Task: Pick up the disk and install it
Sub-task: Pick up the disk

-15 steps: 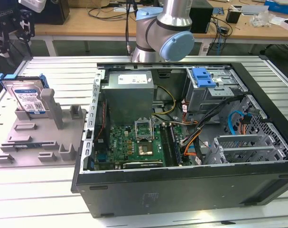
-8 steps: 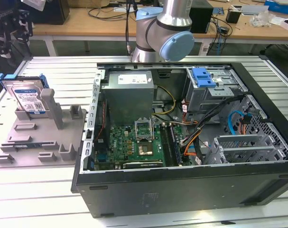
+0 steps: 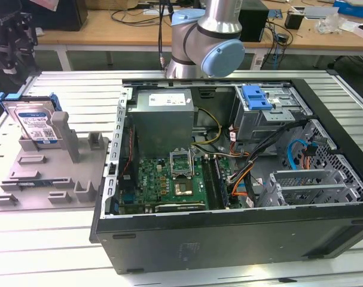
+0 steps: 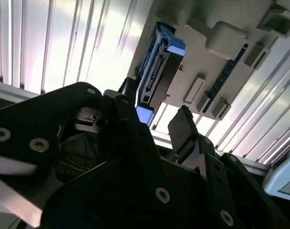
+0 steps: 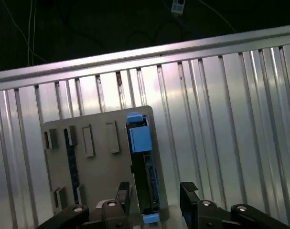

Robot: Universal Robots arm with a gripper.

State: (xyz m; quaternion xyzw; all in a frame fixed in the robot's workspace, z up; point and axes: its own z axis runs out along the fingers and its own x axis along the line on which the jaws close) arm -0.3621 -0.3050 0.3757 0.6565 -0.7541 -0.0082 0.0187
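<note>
A ribbed silver aluminium worktop [image 3: 49,251] carries an open black computer tower case [image 3: 229,242] lying on its side. A grey-and-blue robot arm [image 3: 208,36] rises behind the case. Beside the case, on the exterior view's left, sits a grey plastic holder with upright posts [image 3: 46,179]. The disk [image 3: 34,119], a flat silver hard drive in a blue plastic carrier, stands on edge in that holder against a post. In the first wrist view the black fingers [image 5: 188,191] are spread wide, one on each side of the disk, not clamping it.
</note>
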